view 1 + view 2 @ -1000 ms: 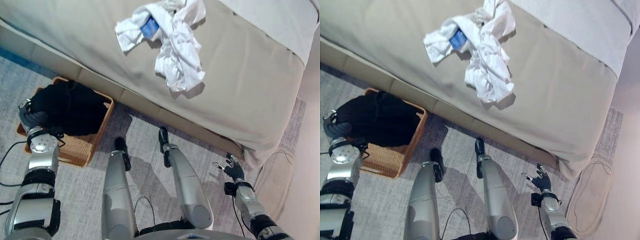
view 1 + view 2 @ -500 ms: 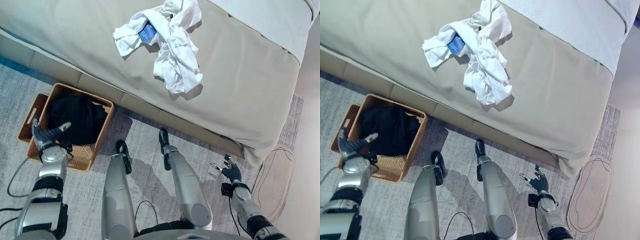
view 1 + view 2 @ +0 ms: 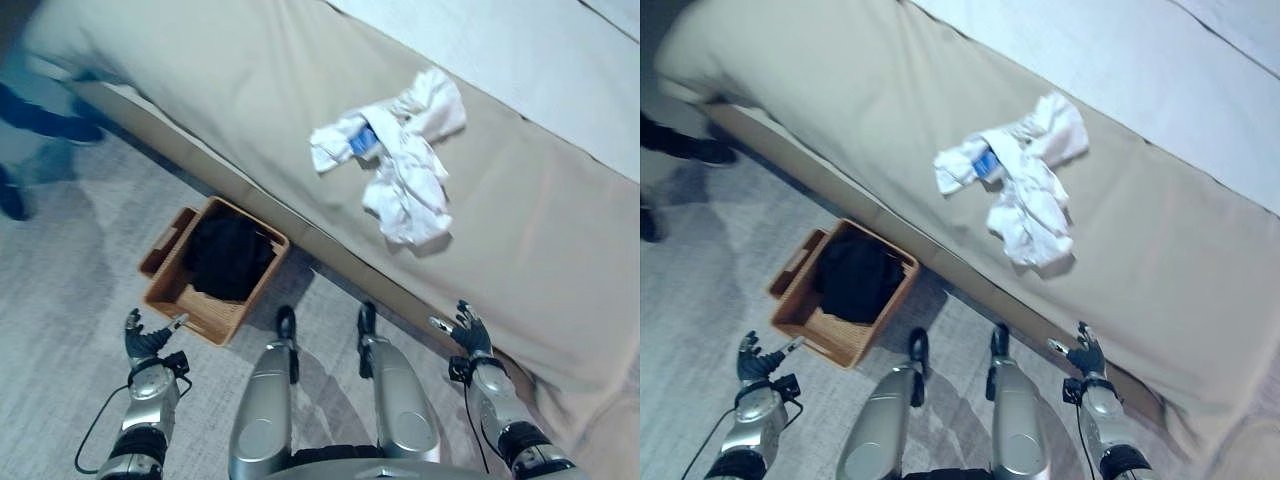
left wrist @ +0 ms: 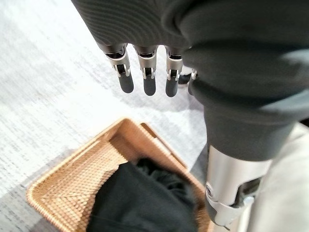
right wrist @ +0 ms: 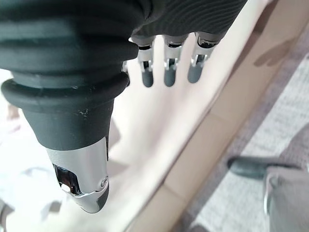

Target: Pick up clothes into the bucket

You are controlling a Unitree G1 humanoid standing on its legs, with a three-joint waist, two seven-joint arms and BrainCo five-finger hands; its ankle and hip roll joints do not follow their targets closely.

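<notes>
On the bed [image 3: 250, 90], at 1 o'clock, white clothes [image 3: 400, 165] lie unpicked; a dark garment [image 3: 225, 255] fills the basket [image 3: 165, 300] at 10. Left hand [image 3: 145, 338] and right hand [image 3: 468, 335] hang released, empty. Next, likely a reach up to the white clothes.

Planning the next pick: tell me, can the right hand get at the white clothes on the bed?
Probably yes: the right hand is open and empty beside the bed, and nothing covers the white clothes.

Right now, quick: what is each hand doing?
Left hand: open, holding nothing, beside the basket.
Right hand: open, holding nothing, near the bed edge.
</notes>
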